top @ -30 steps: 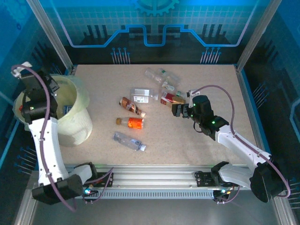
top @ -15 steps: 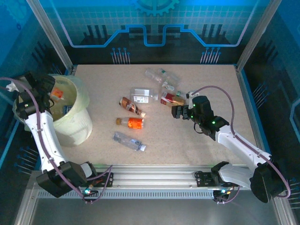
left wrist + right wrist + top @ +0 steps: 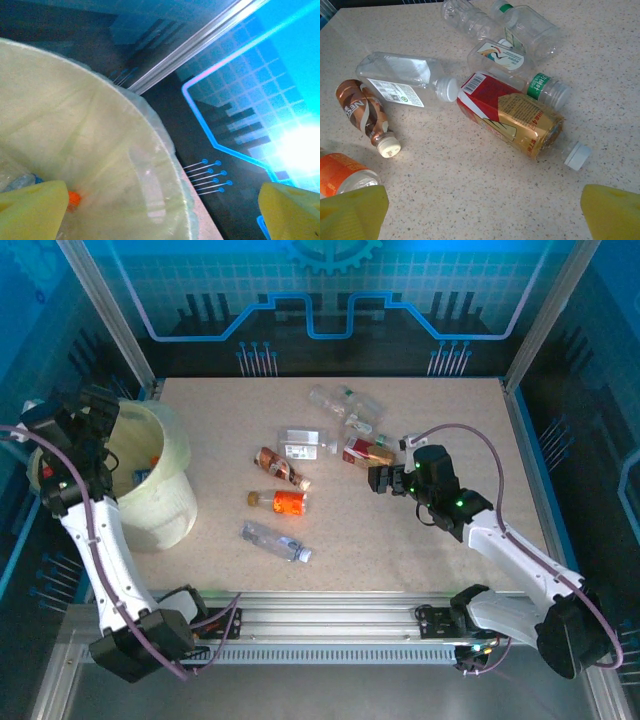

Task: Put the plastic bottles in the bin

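**Plastic bottles (image 3: 300,444) strewn right of the bin (image 3: 168,504), others inside it**

The bottles still out lie on their sides on the tabletop (image 3: 430,560), all to the right of the bin and apart from it. Closest to the bin are a clear bottle (image 3: 275,541), an orange-labelled bottle (image 3: 284,502) and a brown-labelled bottle (image 3: 278,466). Farther right of the bin lies a flat clear bottle (image 3: 400,80) with a white label. Its cap sits against the base of a red-and-gold bottle (image 3: 512,117). A green-banded bottle (image 3: 520,65) lies just beside that one, and two more clear bottles (image 3: 470,20) lie beyond it.

Inside the bin, against the thin bag lining, an orange cap (image 3: 73,198) and some clear plastic show near the bottom.

The left fingers (image 3: 30,212) hang over the bin's rim, spread wide with nothing between them. The right fingers (image 3: 350,215) are well to the right of the bin, high over the tabletop near the red-and-gold bottle. They too are spread wide and empty.
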Robot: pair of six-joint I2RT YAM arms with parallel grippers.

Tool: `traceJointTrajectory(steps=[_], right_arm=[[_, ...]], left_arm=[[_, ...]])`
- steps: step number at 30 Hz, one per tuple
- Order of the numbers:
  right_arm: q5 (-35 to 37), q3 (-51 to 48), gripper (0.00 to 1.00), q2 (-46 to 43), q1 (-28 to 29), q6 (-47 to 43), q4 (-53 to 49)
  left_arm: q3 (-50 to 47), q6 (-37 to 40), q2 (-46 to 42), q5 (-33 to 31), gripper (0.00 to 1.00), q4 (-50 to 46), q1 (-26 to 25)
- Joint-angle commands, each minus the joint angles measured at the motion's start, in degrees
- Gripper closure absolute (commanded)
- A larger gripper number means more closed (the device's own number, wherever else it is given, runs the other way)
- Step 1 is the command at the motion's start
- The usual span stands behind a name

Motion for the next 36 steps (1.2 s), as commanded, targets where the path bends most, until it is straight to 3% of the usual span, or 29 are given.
traceJointTrajectory(steps=[1, 6, 17, 27, 36], right_arm=[[-0.76, 0.89, 0.0, 1.23, -1.21, -2.7, 0.16], [-4.33, 2.95, 0.0, 4.82, -3.91, -7.59, 0.33], [-13.71, 11.91, 0.0, 15.36, -10.57, -29.16, -5.79], [-16.45, 24.08, 0.0, 31.25, -13.65, -47.2, -21.43], [-14.55, 33.71, 0.02, 44.24, -13.89, -51.36, -27.32]], left_arm=[[0.91, 4.51, -1.95, 4.61, 0.01, -0.88, 0.06], [5.56, 8.09, -2.0, 8.45, 0.01, -9.08, -2.18], [5.55, 11.18, -5.5, 6.4, 0.01, -11.49, -17.93], [3.27, 8.8, -5.82, 4.0, 0.01, -8.44, -28.95], [2.64, 11.46, -4.17, 2.4, 0.01, -5.66, -37.05]])
